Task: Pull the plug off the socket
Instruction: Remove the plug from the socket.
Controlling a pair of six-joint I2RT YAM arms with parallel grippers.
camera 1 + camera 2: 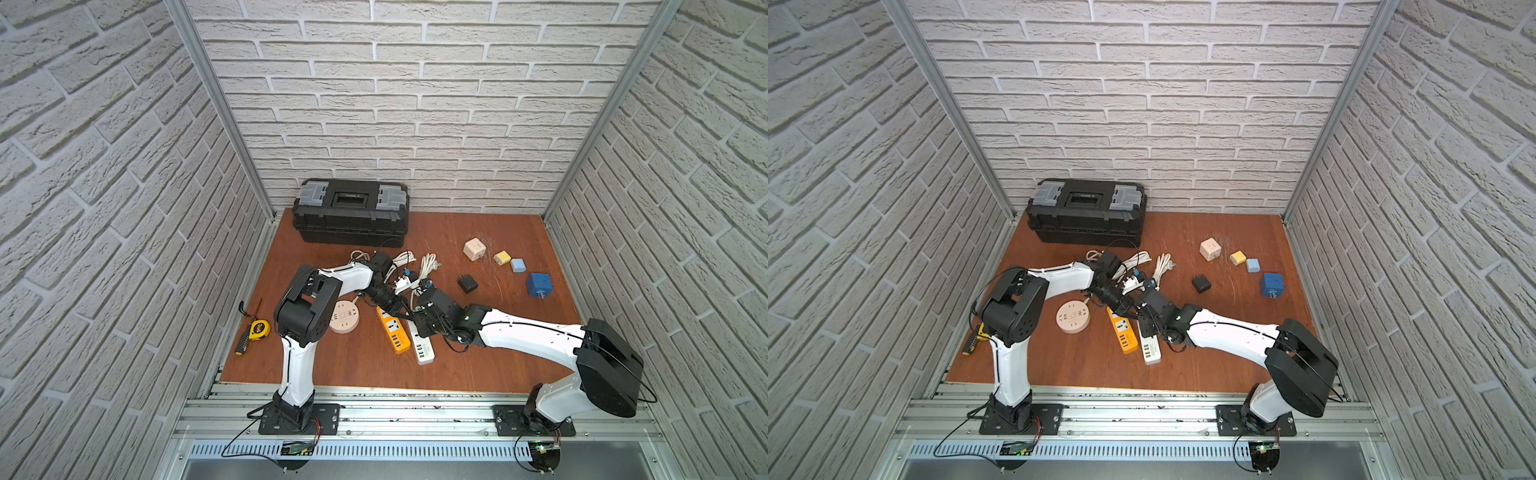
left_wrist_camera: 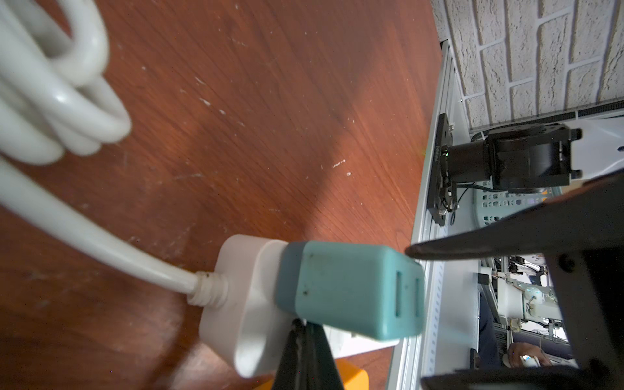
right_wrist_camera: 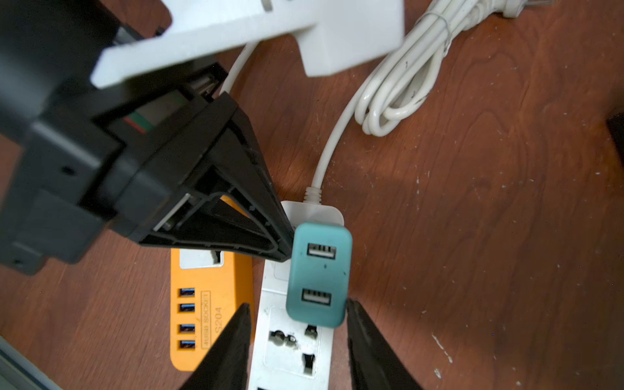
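Right wrist view showed face-on, left wrist view only obliquely, twin USB ports of teal plug (image 3: pixel 319 275), seated in cord end of white strip (image 3: pixel 292 363); right gripper (image 3: pixel 299 304) straddled it, jaws apart; left gripper (image 3: pixel 283 251) closed, tips on strip.

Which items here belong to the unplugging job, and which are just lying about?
In the job: teal plug, white strip, left hand, right hand.
Lying about: orange strip, round socket, toolbox, tape measure, screwdriver, cream cube, blue cube, black adapter.
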